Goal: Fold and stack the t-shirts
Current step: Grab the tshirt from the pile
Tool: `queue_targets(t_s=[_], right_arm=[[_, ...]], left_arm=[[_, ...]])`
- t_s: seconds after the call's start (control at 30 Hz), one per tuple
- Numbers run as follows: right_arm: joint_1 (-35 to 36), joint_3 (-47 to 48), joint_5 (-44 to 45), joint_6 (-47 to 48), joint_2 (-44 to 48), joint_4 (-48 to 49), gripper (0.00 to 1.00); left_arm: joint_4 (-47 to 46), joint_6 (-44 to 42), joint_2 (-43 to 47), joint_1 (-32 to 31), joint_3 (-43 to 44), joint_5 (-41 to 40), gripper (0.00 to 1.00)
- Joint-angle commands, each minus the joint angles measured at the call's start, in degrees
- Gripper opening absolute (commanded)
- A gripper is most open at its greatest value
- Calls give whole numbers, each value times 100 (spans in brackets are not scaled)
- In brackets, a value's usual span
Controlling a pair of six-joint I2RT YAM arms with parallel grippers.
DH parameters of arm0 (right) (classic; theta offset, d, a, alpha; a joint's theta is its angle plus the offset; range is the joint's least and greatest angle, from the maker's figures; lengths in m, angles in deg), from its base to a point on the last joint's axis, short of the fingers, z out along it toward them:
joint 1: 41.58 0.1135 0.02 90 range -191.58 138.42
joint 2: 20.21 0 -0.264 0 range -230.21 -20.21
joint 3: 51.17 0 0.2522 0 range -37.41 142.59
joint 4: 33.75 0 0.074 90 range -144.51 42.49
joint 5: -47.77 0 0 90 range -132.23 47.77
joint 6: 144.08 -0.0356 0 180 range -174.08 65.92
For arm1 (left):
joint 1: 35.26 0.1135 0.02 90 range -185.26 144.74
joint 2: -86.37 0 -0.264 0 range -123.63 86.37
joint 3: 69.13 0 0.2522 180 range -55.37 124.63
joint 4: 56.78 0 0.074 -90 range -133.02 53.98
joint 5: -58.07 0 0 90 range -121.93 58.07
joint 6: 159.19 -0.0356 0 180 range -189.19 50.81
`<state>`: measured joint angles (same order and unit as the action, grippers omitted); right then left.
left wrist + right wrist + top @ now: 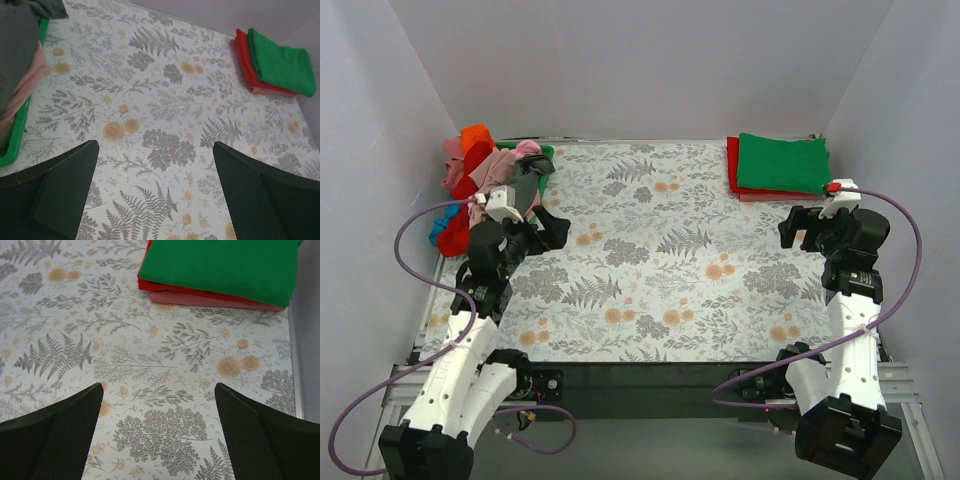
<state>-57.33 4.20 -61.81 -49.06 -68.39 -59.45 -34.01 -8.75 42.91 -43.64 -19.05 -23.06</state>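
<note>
A folded stack sits at the back right: a green t-shirt (782, 162) on top of a red one (732, 166) and a pink one (210, 301). It also shows in the left wrist view (280, 62). A pile of unfolded t-shirts (485, 180) in orange, red, pink, grey and blue lies in a green tray (546, 152) at the back left. My left gripper (542, 229) is open and empty beside that pile. My right gripper (798, 228) is open and empty just in front of the stack.
The floral-and-fern printed covering (660, 260) spreads over the table. White walls close in the back and both sides. Purple cables loop off both arms. The tray's green rim (20, 127) shows at the left of the left wrist view.
</note>
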Motion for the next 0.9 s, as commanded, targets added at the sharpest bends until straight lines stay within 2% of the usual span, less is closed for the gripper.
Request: queue_targets(t_s=[0.0,0.07,0.17,0.3,0.43,0.47,0.5,0.67,0.77,0.87], right_arm=[[-16,243,-1317,611,11,9,99],[-16,103,-2413,1078,72,-27,98],[-16,-178,-3400,1569,108,113,98],[-16,-590,-3684,2028,-42,26,98],[-69,-681,-3668,2223,-165,-115,98],[-77,-663,-3737,2206,-191,-124,98],[-78,-662,-3790,2197,-209,-150,98],[-95,-619,-3677,2135,-209,-256,99],[-104,-583,-3641,2126,-270,-308,99],[-104,-522,-3615,2100,-384,-379,98]], left_arm=[[609,467,-135,-14,779,-532,98],[1021,792,-267,-14,1069,-718,98],[1338,977,-505,-6,1527,-990,98],[1725,899,-1215,248,2273,-1106,97],[2156,1118,-2287,1284,3361,-1,92],[2183,1179,-2516,1608,3495,341,87],[2236,1284,-2875,1707,3662,344,85],[2499,1321,-3958,1831,4601,-472,82],[2544,1075,-4565,1840,5129,-1068,80],[2158,487,-4925,1840,5551,-1264,79]])
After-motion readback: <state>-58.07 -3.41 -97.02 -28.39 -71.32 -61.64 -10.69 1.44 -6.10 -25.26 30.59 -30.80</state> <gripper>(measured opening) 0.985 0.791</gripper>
